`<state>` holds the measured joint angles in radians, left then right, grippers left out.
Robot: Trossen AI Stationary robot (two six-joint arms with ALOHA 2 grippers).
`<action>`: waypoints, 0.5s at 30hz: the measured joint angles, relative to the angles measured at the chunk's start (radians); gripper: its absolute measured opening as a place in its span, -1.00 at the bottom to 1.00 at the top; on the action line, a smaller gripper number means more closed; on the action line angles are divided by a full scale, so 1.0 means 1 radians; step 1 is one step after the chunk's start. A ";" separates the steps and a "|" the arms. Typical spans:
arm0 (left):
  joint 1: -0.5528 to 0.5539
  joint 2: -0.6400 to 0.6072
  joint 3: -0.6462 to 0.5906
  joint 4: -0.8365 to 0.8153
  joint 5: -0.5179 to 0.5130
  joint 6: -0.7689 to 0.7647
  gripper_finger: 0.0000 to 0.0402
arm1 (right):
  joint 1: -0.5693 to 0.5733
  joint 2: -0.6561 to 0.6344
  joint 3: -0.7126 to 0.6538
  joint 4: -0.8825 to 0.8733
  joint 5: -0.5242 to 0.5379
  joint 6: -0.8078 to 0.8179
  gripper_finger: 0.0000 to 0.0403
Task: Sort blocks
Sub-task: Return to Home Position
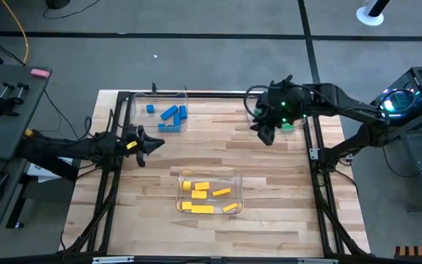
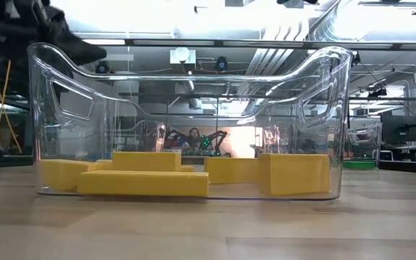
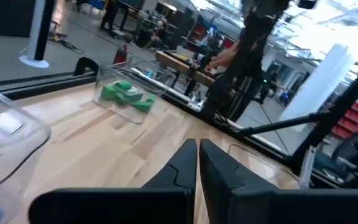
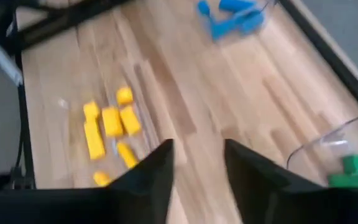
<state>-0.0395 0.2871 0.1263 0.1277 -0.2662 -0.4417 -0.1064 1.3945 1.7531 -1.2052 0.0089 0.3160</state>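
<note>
Arms are hovering over the tabletop (image 1: 269,213).
Left gripper (image 3: 197,146) is hanging clenched by the left edge, right gripper (image 4: 197,149) spread near the far-right corner; yellow blocks (image 1: 205,196) are lying in the near-edge bin (image 2: 193,108).

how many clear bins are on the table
3. The left bin holds blue blocks, the centre bin holds yellow blocks, and the right bin holds green blocks.
</note>
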 joint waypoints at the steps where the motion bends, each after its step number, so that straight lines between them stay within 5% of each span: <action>1: 0.000 -0.017 -0.020 0.004 -0.009 -0.003 -0.98 | 0.008 0.000 0.000 -0.017 -0.006 -0.004 -0.38; 6: 0.000 -0.085 -0.071 0.005 -0.040 -0.028 -1.00 | 0.076 -0.047 -0.037 -0.066 -0.010 0.001 -0.92; 15: 0.000 -0.111 -0.083 -0.010 -0.023 0.075 -1.00 | 0.217 -0.486 -0.619 0.307 0.009 0.286 -0.98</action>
<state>-0.0395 0.1764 0.0433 0.1181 -0.2893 -0.3671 0.1109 0.9087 1.1345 -0.8986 0.0177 0.6016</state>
